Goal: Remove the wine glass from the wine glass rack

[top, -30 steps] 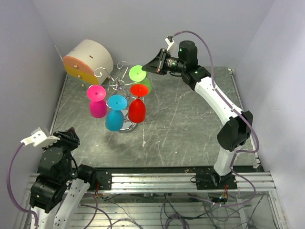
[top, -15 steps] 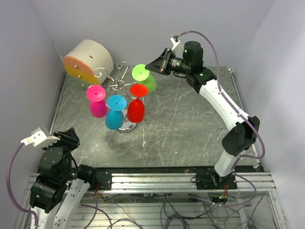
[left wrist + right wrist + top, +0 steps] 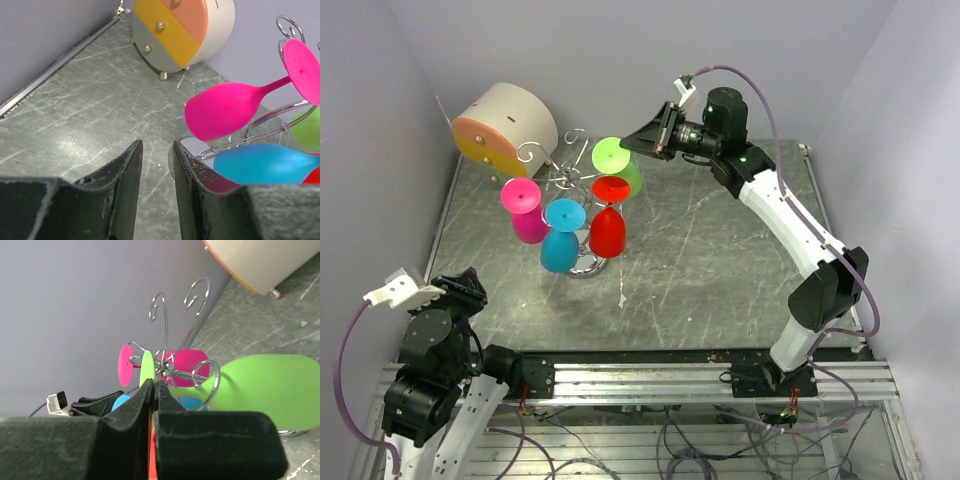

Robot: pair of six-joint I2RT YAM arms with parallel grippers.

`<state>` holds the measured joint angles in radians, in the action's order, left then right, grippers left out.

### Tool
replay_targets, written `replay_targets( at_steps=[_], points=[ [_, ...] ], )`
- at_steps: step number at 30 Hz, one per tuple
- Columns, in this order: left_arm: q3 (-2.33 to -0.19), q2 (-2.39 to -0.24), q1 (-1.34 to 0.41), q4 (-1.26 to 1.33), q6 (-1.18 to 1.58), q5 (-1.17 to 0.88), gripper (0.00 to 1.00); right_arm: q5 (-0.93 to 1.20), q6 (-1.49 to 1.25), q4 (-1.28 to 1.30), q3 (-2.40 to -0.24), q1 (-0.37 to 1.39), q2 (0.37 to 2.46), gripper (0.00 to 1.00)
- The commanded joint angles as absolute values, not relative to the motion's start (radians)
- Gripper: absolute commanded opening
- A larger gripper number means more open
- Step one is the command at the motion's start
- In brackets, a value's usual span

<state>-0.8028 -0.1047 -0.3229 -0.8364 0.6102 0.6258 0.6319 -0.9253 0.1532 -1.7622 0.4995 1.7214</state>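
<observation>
The silver wire wine glass rack (image 3: 567, 172) stands on the table at the back left and holds several glasses upside down: pink (image 3: 527, 222), blue (image 3: 560, 248), red (image 3: 607, 232) and green (image 3: 625, 178). My right gripper (image 3: 634, 145) is at the rack's right side, shut on the edge of the green wine glass's round foot (image 3: 147, 367). The green bowl (image 3: 270, 385) still hangs through a spiral hook of the rack (image 3: 164, 362). My left gripper (image 3: 156, 145) is open and empty, low at the near left, facing the pink glass (image 3: 225, 110) and the blue glass (image 3: 265, 162).
A beige cylinder with an orange face and small drawers (image 3: 505, 125) lies at the back left corner, just behind the rack; it also shows in the left wrist view (image 3: 185, 25). Grey walls close in the left, back and right sides.
My right arm has shifted slightly right and up, with the fingers staying on the green glass's foot. The green glass has swayed a little. The left arm has not moved.
</observation>
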Motion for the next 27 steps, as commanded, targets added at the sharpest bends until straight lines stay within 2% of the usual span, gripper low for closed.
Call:
replay_targets(
  at_steps=[1,8,19,27],
  points=[
    [-0.808,-0.094,-0.331,-0.830,0.620,0.658,0.42,0.652,-0.927,0.126,-1.788,0.537,1.747,0.00],
    [-0.808,-0.093,-0.331,-0.829,0.619,0.657,0.42,0.635,-0.919,0.117,-1.770,0.546,1.742,0.00],
    [-0.807,-0.091,-0.331,-0.828,0.619,0.657,0.42,0.559,-0.905,0.086,-1.866,0.535,1.860,0.00],
    [-0.806,-0.095,-0.331,-0.828,0.618,0.656,0.42,0.425,-0.892,0.005,-1.799,0.500,1.794,0.00]
  ],
)
